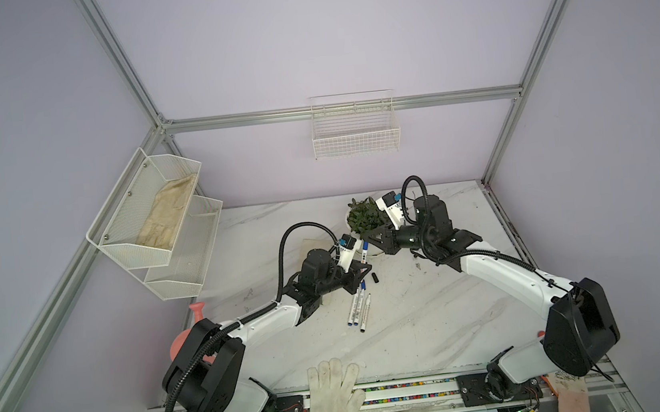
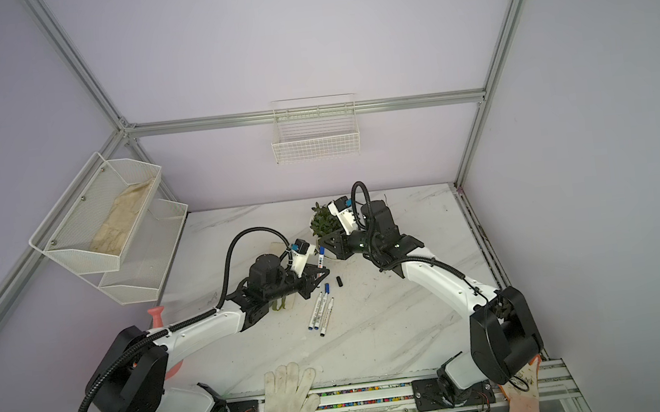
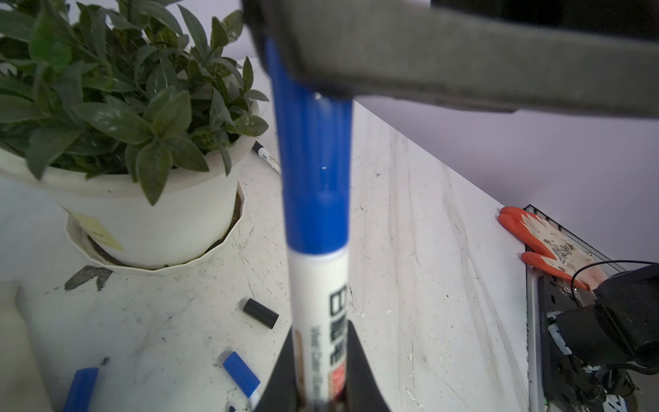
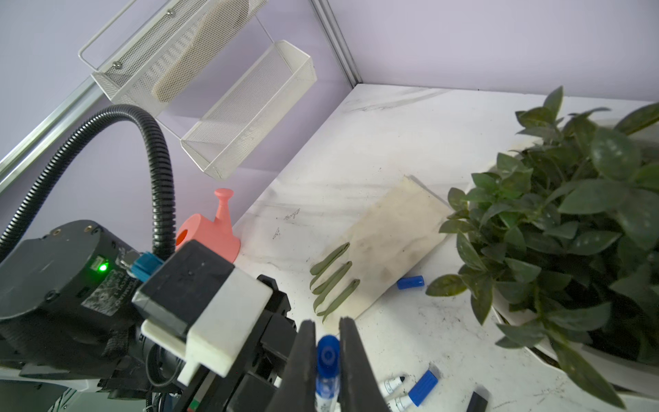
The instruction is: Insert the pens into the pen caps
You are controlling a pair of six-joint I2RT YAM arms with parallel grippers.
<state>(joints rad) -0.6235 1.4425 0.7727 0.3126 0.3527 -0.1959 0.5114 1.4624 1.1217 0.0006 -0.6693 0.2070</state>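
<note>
One pen (image 3: pixel 319 285) in left gripper (image 3: pixel 321 331) | cap (image 3: pixel 312 149) in right gripper (image 4: pixel 327 328) | tip hidden

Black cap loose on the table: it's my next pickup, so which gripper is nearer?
Left. The left gripper, holding the pen by its barrel, is just beside the black cap. The right gripper, pinching the pen's blue cap, is farther back by the potted plant.
</note>
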